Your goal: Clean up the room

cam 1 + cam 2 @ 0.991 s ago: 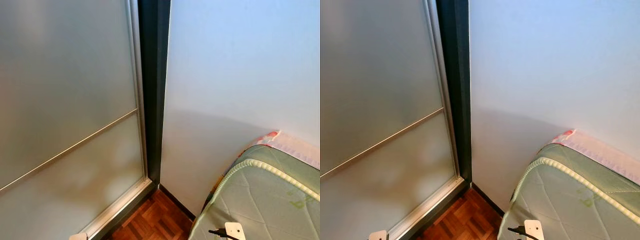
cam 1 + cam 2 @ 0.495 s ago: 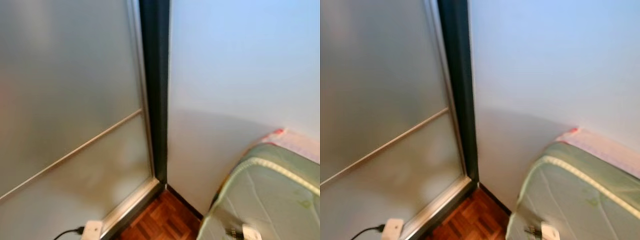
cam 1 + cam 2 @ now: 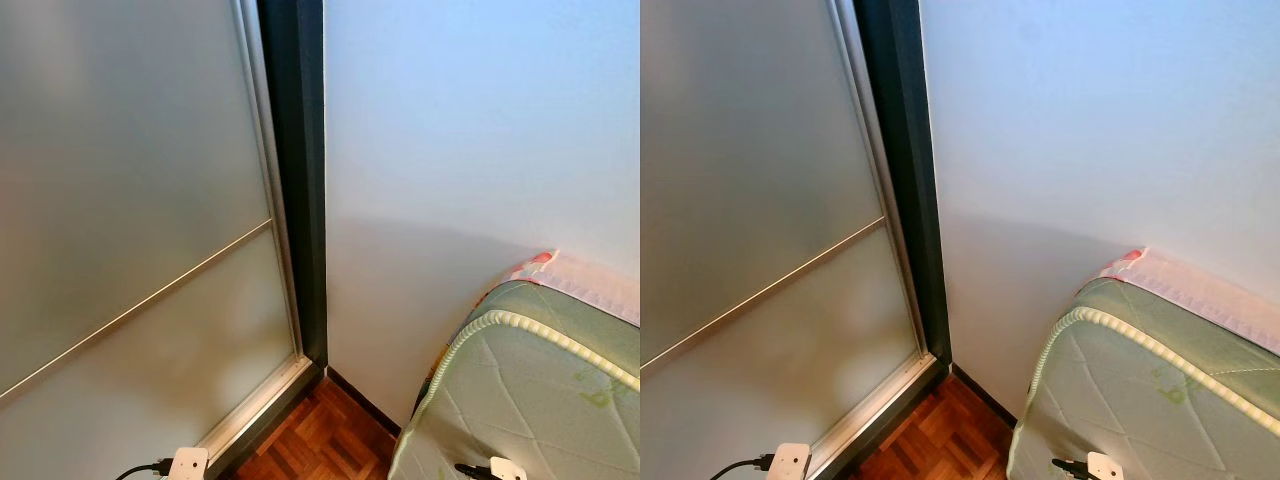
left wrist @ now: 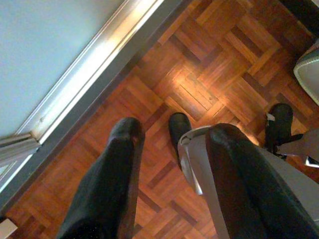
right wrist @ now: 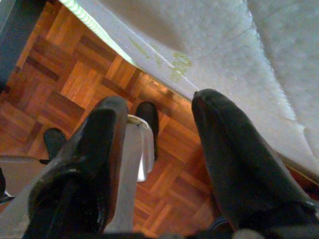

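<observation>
My left claw (image 4: pixel 169 164) and right claw (image 5: pixel 159 149) both hang open and empty over the parquet floor (image 4: pixel 209 74), the mattress (image 5: pixel 239 45) nearer the right one.

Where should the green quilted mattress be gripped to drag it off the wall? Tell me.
Probably by the raised corded piping at the rounded corner of the green quilted mattress, coming from the wooden parquet floor side: its far edge lies along the white wall, leaving no room there.
</observation>
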`<state>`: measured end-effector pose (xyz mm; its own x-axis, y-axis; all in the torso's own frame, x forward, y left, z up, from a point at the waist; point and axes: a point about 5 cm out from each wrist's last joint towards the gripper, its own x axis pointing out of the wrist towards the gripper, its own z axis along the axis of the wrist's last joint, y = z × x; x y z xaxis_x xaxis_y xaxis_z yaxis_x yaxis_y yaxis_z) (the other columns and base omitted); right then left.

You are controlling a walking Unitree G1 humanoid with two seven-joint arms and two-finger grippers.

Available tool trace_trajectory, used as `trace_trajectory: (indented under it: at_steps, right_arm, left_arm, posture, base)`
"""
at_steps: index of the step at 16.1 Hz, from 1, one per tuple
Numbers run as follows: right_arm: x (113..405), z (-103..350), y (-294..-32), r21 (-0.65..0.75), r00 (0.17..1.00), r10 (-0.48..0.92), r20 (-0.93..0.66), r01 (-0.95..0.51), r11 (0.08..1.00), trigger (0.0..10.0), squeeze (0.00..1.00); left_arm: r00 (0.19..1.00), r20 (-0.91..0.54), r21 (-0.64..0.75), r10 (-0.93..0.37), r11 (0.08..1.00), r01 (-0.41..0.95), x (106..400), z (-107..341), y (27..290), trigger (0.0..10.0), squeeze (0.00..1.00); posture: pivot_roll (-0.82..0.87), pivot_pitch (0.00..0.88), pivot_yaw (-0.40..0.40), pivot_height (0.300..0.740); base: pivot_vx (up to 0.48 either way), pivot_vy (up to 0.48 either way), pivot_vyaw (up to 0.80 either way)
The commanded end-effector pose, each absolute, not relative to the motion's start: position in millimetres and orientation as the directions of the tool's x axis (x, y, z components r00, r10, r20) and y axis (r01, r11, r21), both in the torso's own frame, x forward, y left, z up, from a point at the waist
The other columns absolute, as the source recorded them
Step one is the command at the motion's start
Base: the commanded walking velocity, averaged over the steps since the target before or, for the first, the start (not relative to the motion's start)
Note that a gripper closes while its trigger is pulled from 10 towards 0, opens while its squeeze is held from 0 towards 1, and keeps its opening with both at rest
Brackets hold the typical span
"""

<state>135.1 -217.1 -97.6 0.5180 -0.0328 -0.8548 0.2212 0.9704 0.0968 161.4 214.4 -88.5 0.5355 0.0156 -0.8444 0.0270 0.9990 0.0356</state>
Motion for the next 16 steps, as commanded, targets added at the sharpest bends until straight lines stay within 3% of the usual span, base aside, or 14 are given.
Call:
trace_trajectory:
  at_steps: [1, 6, 16]
  right_arm:
    - [143.0, -93.6, -220.8, 0.099, 0.550, -0.047, -0.834, 0.233, 0.967, 10.0, 0.00]
    - [143.2, -93.7, -221.0, 0.094, 0.542, -0.044, -0.839, 0.224, 0.970, 10.0, 0.00]
    - [143.4, -94.7, -216.3, 0.104, 0.533, -0.017, -0.846, 0.196, 0.975, 10.0, 0.00]
  left_arm:
    - [0.526, -0.850, 0.036, 0.014, 0.999, 0.032, 160.5, -89.3, 212.8, 10.0, 0.00]
    - [0.522, -0.853, 0.032, 0.011, 0.999, 0.031, 159.2, -90.6, 209.5, 10.0, 0.00]
    - [0.515, -0.857, 0.024, 0.009, 0.999, 0.022, 157.5, -92.2, 205.4, 10.0, 0.00]
  posture:
    - [-0.03, 0.000, 0.021, 0.740]
    - [-0.03, 0.000, 0.018, 0.740]
    - [-0.02, 0.000, 0.015, 0.740]
  base:
    - [0.000, 0.000, 0.00]
    - [0.000, 0.000, 0.00]
    - [0.000, 0.000, -0.78]
